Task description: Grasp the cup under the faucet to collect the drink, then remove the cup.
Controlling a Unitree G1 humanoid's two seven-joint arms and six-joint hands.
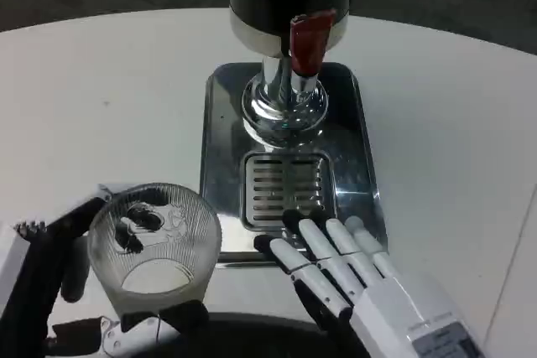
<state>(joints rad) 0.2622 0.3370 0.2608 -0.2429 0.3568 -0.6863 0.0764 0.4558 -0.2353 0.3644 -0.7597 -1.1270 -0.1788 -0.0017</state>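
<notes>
The left hand (50, 291) is gripping the ribbed clear cup (153, 245), its dark fingers wrapping the cup's left wall and near side, so the grasp looks done and the carry to the faucet (289, 81) appears to be the step in hand. The cup is held up well short of the spout, off the steel drip tray (222, 148) and just beside its near left corner. The next move is likely calling for a shift forward and to the right, until the cup's mouth is standing over the slotted grate (287, 186) beneath the spout and the red tap lever (308, 39). The right hand (352, 278) is holding nothing, fingers straight and close together, their tips lying at the tray's near edge, just short of the grate.
</notes>
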